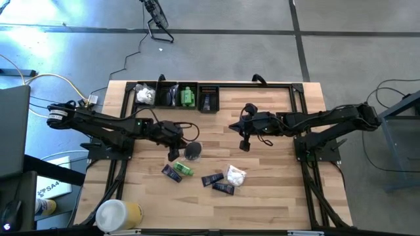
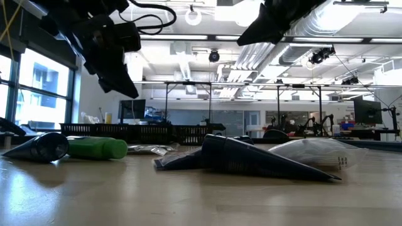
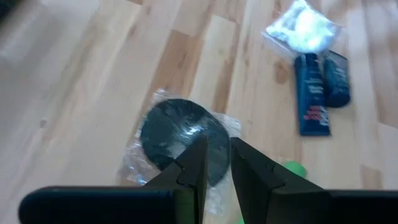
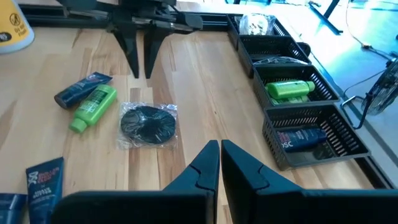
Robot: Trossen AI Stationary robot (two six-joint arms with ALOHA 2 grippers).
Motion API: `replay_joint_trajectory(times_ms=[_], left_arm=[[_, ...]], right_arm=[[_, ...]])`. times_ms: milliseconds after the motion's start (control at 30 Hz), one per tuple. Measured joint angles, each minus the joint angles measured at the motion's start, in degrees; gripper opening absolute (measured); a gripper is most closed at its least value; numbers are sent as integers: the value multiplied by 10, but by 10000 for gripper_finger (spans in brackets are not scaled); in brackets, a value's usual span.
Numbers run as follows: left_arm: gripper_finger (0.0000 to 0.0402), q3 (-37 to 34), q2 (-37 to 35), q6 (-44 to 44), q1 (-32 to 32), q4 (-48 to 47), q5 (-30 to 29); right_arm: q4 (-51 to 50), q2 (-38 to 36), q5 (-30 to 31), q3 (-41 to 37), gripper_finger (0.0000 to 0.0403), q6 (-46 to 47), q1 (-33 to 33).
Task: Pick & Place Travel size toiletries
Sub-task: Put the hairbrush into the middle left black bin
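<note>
A round black disc [image 1: 193, 152] in clear wrap lies flat mid-table. My left gripper [image 1: 174, 156] hangs just left of and above it, pointing down at a slant; its fingers [image 3: 198, 163] stand a narrow gap apart with nothing between them. In the right wrist view the left gripper [image 4: 141, 74] ends above the boards beyond the disc [image 4: 148, 123]. Nearer the front lie a green bottle [image 1: 184, 170], dark sachets [image 1: 172, 172] [image 1: 212, 179] [image 1: 223, 189] and a white wrapped packet [image 1: 235, 175]. My right gripper [image 1: 246, 145] hangs shut above bare table, right of centre.
A row of black trays [image 1: 200, 88] stands at the far edge, holding a white packet [image 4: 255, 25], a green bottle [image 4: 289, 90] and a dark sachet [image 4: 305, 140]. A large white-and-yellow cylinder [image 1: 118, 215] lies at the near left corner. Bare boards lie between the arms and the trays.
</note>
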Motion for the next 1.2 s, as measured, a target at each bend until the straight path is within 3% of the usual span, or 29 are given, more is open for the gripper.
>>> replay_joint_trajectory(times_ms=[300,600,900,1200], left_arm=[[64,1,0,-17,-34,4,-105],[64,1,0,-17,-53,13,-123],[64,1,0,-41,-53,33,-150],[64,0,28,-45,-95,45,-246]], right_arm=[[-3,-1,0,-1,4,-47,11],[101,-32,-1,-99,3,-27,5],[163,-184,1,-207,3,-14,5],[248,-332,1,-324,3,18,4]])
